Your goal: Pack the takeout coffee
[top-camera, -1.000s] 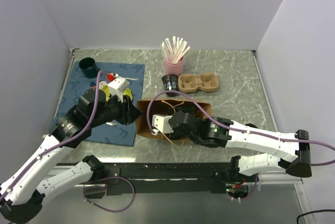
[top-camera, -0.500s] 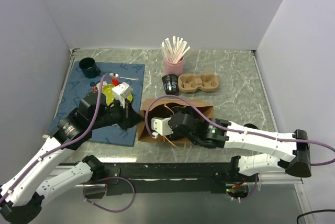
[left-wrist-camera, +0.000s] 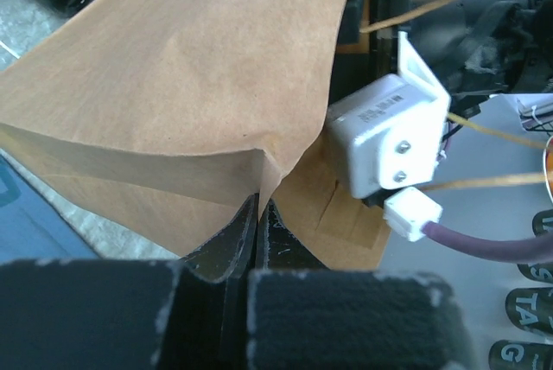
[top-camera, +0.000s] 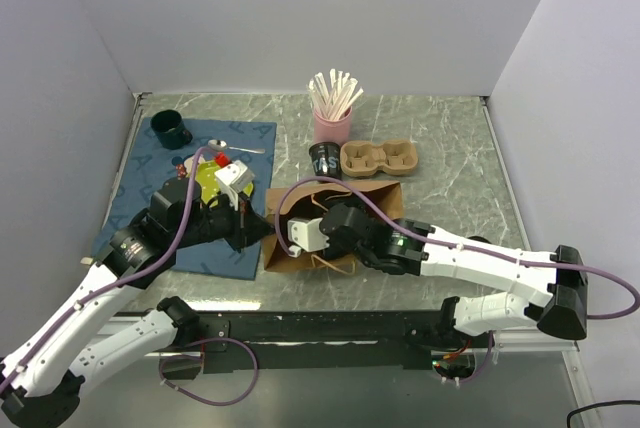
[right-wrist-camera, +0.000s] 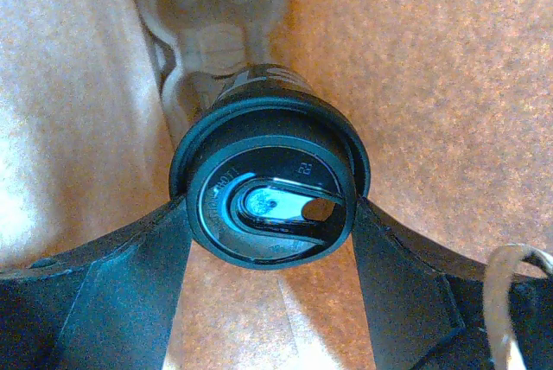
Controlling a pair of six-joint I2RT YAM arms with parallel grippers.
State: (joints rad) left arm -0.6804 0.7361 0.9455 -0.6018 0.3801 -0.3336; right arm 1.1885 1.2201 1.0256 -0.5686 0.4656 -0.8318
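A brown paper bag [top-camera: 350, 210] stands on the table between the arms, its mouth facing up. My left gripper [left-wrist-camera: 257, 207] is shut on the bag's [left-wrist-camera: 173, 76] folded rim at the mouth's near left corner [top-camera: 264, 232]. My right gripper [right-wrist-camera: 270, 219] reaches inside the bag and is shut on a coffee cup with a black lid [right-wrist-camera: 270, 199], one finger on each side. In the top view the bag hides that cup; only the right wrist [top-camera: 335, 228] shows at the mouth. A second black cup [top-camera: 325, 159] stands behind the bag.
A cardboard cup carrier [top-camera: 378, 158] sits beside the second cup, with a pink cup of wooden stirrers [top-camera: 332, 120] behind. On the blue mat [top-camera: 160, 173] at left are a dark mug [top-camera: 170, 130], a spoon and small packets. A pale moulded shape [right-wrist-camera: 207, 7] lies deeper in the bag.
My left gripper has closed on the bag's rim and shifted slightly toward me. The right arm has moved the cup further into the bag, and the bag's mouth has shifted up.
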